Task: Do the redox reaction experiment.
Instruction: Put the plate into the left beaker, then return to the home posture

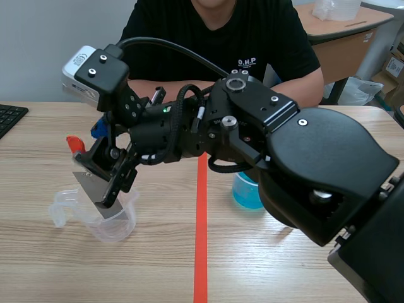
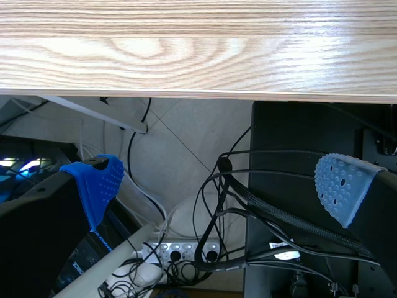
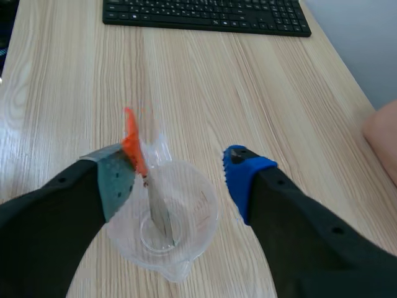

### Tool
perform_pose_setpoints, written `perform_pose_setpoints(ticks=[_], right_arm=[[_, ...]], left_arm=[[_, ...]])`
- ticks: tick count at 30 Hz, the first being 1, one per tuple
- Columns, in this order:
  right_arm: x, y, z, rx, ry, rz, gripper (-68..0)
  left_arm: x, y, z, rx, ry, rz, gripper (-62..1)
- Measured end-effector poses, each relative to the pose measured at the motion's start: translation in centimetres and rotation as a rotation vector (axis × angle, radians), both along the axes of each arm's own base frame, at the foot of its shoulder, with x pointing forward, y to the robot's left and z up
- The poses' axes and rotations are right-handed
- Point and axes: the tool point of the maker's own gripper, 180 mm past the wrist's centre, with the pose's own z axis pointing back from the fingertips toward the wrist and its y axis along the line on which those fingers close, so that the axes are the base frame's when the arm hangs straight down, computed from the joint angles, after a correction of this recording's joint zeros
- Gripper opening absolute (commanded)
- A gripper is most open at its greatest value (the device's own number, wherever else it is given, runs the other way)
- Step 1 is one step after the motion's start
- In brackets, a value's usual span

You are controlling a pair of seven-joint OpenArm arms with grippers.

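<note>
Table: pale wood
Clear cup: beneath right gripper, metal strip standing inside
Right fingers: apart, clamping nothing
Left gripper: apart, below table edge
Advice: lift straight up, clear of strip's orange tip

1. Straight above the clear cup the way is blocked. The right gripper hangs over it, jaws apart, and a metal strip stands in the cup with its orange top against one pad.
2. To the cup's right, the right arm stretches low over the desk and closes that side. A container of blue liquid sits half hidden beneath the arm.
3. Beyond the cup, a person's forearm rests along the far desk edge.
4. Open wood shows on the cup's near side and to its left.
5. A keyboard lies well apart from the cup, far to its left.
</note>
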Motion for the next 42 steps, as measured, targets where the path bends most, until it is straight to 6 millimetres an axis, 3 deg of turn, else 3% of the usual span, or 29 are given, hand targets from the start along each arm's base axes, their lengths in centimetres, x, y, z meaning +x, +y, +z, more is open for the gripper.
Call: perform_pose_setpoints(ticks=[5, 9, 16, 21, 24, 31, 42], right_arm=[[-1.3, 0.4, 0.3, 0.021, 0.003, 0.076, -18.2], [-3.0, 0.9, 1.2, 0.099, 0.065, 0.138, -0.3], [-3.9, 1.4, 2.5, 0.181, 0.117, 0.16, 0.4], [-3.7, 0.6, 5.4, 0.232, 0.038, 0.122, 0.4], [-4.1, -0.8, 6.3, 0.247, 0.003, 0.086, 0.4], [-4.0, -5.4, 4.2, 0.236, 0.036, -0.088, 0.4], [-3.8, -13.8, 5.4, 0.202, -0.027, -0.333, 0.4]], left_arm=[[0.0, 0.0, 0.0, 0.0, 0.0, 0.0, 1.4], [0.0, 0.0, 0.0, 0.0, 0.0, 0.0, 1.4], [0.0, 0.0, 0.0, 0.0, 0.0, 0.0, 1.4], [0.0, 0.0, 0.0, 0.0, 0.0, 0.0, 1.4], [0.0, 0.0, 0.0, 0.0, 0.0, 0.0, 1.4], [0.0, 0.0, 0.0, 0.0, 0.0, 0.0, 1.4], [0.0, 0.0, 0.0, 0.0, 0.0, 0.0, 1.4]])
